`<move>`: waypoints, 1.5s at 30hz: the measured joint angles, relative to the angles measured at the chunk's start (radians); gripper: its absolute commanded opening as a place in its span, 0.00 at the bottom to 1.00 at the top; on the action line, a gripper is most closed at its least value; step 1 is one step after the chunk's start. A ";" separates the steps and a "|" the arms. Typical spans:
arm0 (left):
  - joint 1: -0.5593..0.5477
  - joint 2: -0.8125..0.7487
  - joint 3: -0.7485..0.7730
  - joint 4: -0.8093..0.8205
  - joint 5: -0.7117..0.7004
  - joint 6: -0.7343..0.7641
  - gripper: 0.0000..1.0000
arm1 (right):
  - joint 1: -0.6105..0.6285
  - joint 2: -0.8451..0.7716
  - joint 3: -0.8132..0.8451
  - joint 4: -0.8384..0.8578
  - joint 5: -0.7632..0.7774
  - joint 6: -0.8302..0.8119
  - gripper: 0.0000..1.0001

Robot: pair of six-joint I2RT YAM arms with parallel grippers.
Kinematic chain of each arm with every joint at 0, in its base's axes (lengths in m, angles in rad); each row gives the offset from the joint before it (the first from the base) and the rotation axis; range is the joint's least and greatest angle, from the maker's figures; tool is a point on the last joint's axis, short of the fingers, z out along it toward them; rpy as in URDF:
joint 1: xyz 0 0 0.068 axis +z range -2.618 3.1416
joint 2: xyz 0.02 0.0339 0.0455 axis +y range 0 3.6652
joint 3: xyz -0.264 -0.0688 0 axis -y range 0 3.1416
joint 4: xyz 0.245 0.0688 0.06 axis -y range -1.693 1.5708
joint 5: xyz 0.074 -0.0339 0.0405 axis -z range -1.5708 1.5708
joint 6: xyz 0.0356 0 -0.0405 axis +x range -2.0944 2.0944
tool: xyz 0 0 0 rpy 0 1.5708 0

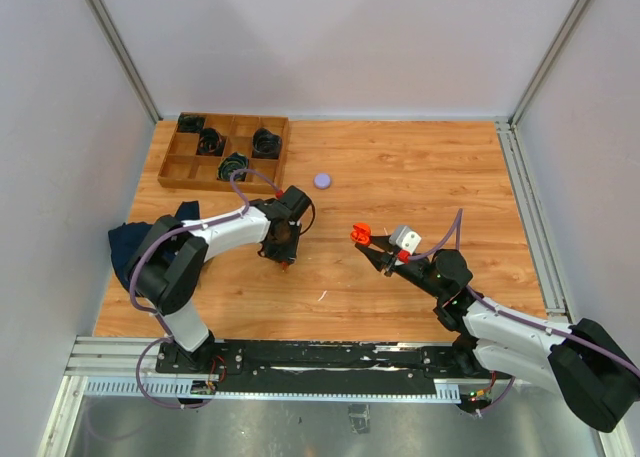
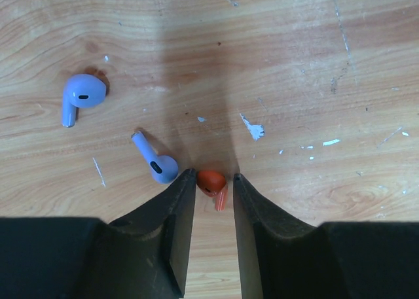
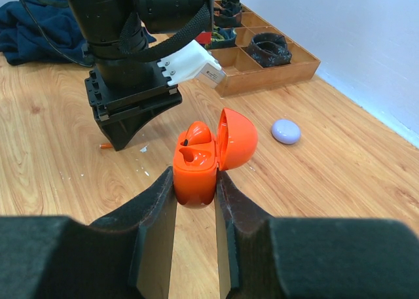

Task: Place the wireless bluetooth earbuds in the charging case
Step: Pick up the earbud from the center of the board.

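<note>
Right pincer [image 3: 195, 181]: clamped on the orange charging case [image 3: 196, 175], lid open, one orange earbud [image 3: 196, 132] seated inside.
Left pincer [image 2: 214, 176]: narrowly parted over the desk [image 2: 294, 63], second orange earbud [image 2: 211, 181] flanked by the tips; grip cannot be told.
Purple earbuds: one [image 2: 157, 165] seen just beside the tips, another [image 2: 84, 93] farther off.

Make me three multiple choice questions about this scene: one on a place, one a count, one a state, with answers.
1. Where is the loose orange earbud? A) in the wooden tray B) between the fingertips of the left gripper C) on the purple case
2. How many purple earbuds lie on the table? A) one B) four C) two
3. The lid of the orange charging case is: A) open B) shut C) detached
Answers: 1 B, the left wrist view shows it there. 2 C, two lie beside it. 3 A, it stands hinged back, the case held by the right gripper.
</note>
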 measured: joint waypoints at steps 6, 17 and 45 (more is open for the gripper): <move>0.003 0.002 0.002 -0.002 0.005 0.004 0.29 | 0.000 0.000 0.000 -0.001 0.001 0.000 0.10; 0.003 -0.005 -0.002 -0.003 0.015 0.007 0.20 | 0.000 -0.007 0.000 -0.010 0.005 -0.004 0.10; -0.201 -0.519 -0.111 0.369 -0.106 -0.073 0.14 | 0.000 -0.022 0.000 -0.013 0.007 -0.005 0.09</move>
